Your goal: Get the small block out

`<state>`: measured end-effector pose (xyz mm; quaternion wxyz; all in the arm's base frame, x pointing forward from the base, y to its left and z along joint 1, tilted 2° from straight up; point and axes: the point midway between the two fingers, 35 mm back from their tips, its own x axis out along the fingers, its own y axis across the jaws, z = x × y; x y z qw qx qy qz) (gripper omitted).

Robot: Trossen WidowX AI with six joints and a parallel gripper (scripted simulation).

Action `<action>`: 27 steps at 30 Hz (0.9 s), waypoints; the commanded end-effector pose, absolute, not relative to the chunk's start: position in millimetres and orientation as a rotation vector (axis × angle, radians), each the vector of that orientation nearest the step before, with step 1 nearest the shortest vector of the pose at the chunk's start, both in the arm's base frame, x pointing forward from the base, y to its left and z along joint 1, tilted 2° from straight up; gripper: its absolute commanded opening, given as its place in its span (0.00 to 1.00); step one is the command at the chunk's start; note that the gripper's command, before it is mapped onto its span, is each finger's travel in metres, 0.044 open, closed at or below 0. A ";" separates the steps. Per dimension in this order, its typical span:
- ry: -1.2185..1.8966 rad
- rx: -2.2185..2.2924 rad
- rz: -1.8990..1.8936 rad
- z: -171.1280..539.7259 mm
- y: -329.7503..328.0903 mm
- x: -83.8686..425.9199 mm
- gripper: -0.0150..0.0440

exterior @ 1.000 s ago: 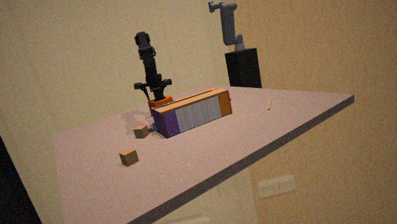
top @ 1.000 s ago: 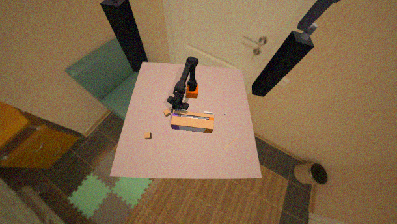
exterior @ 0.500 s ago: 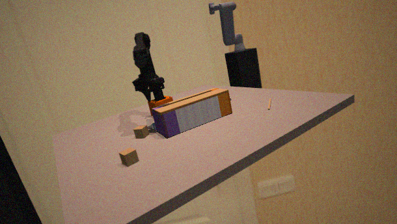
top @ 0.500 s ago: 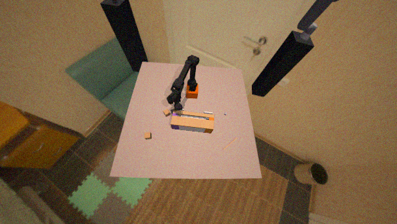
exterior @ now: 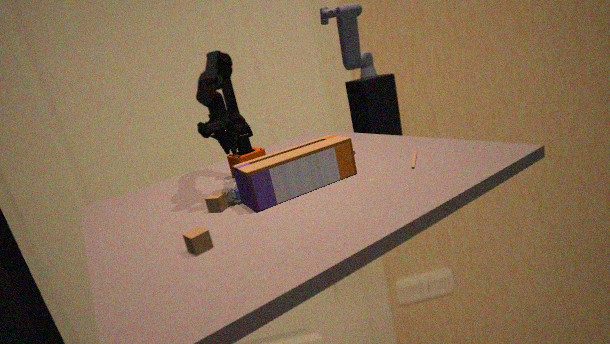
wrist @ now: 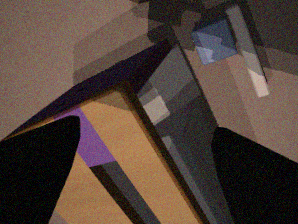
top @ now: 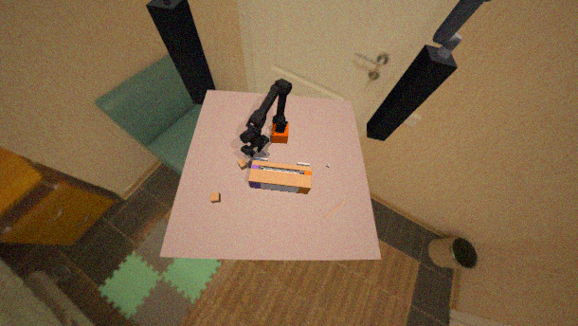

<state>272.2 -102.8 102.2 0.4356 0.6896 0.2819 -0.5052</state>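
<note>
The box (top: 279, 178) (exterior: 305, 172) (wrist: 115, 120) stands upright on the table, with a slotted wooden top, a purple end (exterior: 260, 189) (wrist: 92, 142) and an orange end (exterior: 346, 159). A small blue block (wrist: 215, 42) lies outside the box on the table, behind its purple end, beside a pale bar (wrist: 252, 57). A bluish patch shows there in the exterior view. My gripper (top: 255, 148) (wrist: 147, 131) is partly open and empty, above the table behind the purple end. In the wrist view the box top's corner shows between and below its fingers. The shelf inside is hidden.
One wooden cube (top: 243, 163) (exterior: 216, 203) lies near the purple end; another (top: 215, 197) (exterior: 198, 241) lies farther left and forward. A thin stick (top: 334, 209) (exterior: 414, 160) lies right of the box. Another pale bar (top: 303, 164) lies behind the orange end, with a tiny item (top: 328, 165) farther right.
</note>
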 end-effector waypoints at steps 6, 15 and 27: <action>0.089 2.565 -1.653 101.5 -108.3 257.2 0.74; 0.089 2.565 -1.653 101.5 -108.3 257.2 0.74; 0.089 2.565 -1.653 16.0 -107.7 260.7 0.74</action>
